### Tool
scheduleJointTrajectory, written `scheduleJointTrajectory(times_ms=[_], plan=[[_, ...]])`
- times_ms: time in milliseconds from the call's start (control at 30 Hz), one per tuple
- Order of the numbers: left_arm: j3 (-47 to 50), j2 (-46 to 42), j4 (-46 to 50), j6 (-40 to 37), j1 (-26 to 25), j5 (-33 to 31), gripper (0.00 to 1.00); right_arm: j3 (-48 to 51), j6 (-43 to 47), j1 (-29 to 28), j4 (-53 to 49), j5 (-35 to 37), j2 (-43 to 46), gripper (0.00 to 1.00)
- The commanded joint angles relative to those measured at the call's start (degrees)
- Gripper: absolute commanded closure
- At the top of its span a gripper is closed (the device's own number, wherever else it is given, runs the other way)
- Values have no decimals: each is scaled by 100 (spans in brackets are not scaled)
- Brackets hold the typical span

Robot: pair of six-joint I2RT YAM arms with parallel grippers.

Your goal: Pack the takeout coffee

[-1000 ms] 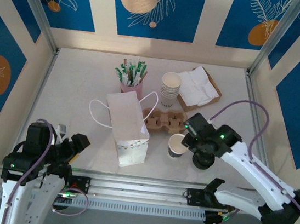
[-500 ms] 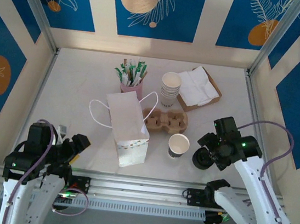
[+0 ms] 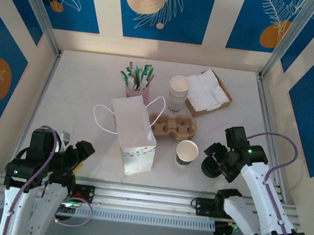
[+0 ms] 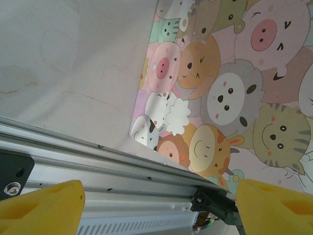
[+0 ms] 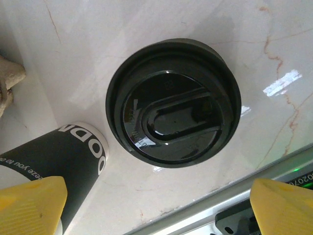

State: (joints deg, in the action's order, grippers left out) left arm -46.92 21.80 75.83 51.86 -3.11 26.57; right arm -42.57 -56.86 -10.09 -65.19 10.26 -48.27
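Note:
A black-sleeved paper coffee cup [image 3: 187, 153] stands open-topped on the table, in front of the brown cup carrier [image 3: 171, 125]. To its right lies a black lid [image 3: 209, 168], flat on the table. My right gripper [image 3: 220, 159] hovers just above the lid, open, touching nothing. In the right wrist view the lid [image 5: 173, 115] sits ahead of the open gripper [image 5: 156, 210], with the cup [image 5: 58, 164] at the left. The white paper bag [image 3: 134, 129] stands left of the carrier. My left gripper [image 3: 80, 152] is open and empty at the near left edge.
A stack of paper cups [image 3: 178, 92], a brown tray of napkins [image 3: 207, 93] and a pink holder of stir sticks [image 3: 137, 81] stand at the back. The metal rail [image 4: 98, 166] runs under the left gripper [image 4: 159, 210]. Side walls close in both flanks.
The right arm drew back from beside the cup, swung right, then settled over the black lid while its jaws opened wide. Cup, lid and left arm stayed put.

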Motion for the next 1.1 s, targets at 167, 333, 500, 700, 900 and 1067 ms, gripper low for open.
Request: scheduleJointTrajectory(times_ms=[167,333,500,700,900,1067], plan=[[69,-53,-2,149,48,6,19,212,-210,46,108,187,-217,4],[77,-62,6,190,48,-20,19,289,-308,79,156,299,-253,4],[77,-71,37,211,48,-20,19,459,-267,183,385,188,-271,7],[77,-62,28,234,48,-37,19,557,-160,282,576,53,-262,10],[86,-57,26,246,48,-29,19,603,-31,349,621,20,-305,10],[86,-54,21,272,48,-29,19,635,34,366,695,2,-397,13]])
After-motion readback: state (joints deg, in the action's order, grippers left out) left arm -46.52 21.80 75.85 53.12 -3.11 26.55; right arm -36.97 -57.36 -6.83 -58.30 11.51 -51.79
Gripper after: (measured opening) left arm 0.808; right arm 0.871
